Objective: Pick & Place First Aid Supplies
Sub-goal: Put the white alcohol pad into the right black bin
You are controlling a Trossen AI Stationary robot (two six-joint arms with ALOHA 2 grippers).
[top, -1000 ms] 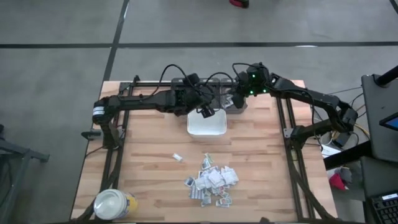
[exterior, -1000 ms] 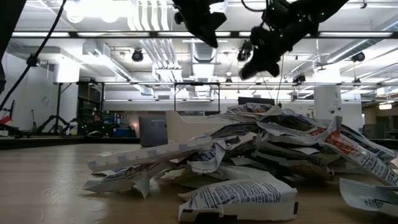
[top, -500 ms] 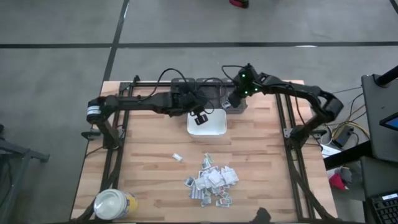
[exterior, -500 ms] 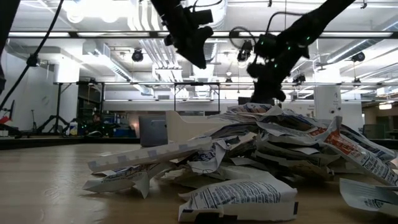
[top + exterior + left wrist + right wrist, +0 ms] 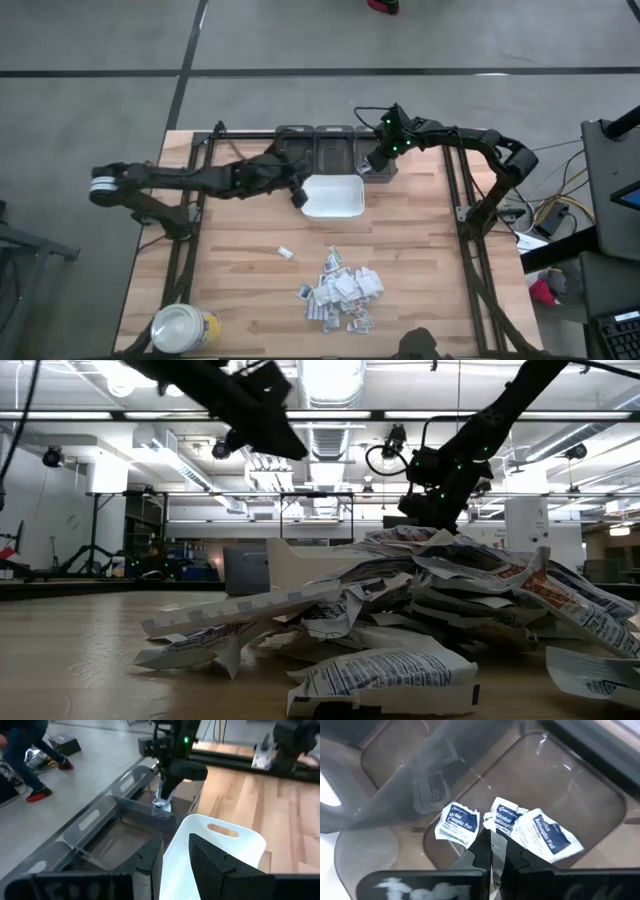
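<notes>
Judging by the heap of first aid supplies at about six o'clock on the surface, most of the job is left: dozens of small white packets lie piled there, and one stray packet sits a little apart toward nine o'clock of the heap. From the low view the pile fills the foreground, crumpled and overlapping.

Only a few packets look sorted so far. In the right wrist view three packets with blue print lie on the floor of a clear bin, directly under the right hand, whose fingers are pressed together on a thin white strip that I take to be another packet, though I cannot be sure. From above, that right hand hangs over the rightmost of three clear bins lined along the twelve o'clock edge. The neighbouring bins appear bare, as far as the left wrist view shows.

Just below the bins sits a white tray, and it appears to hold nothing. The left hand hovers at the tray's nine o'clock edge, fingers a little apart and gripping nothing I can see. A yellow jar with a white lid stands at the seven o'clock corner.
</notes>
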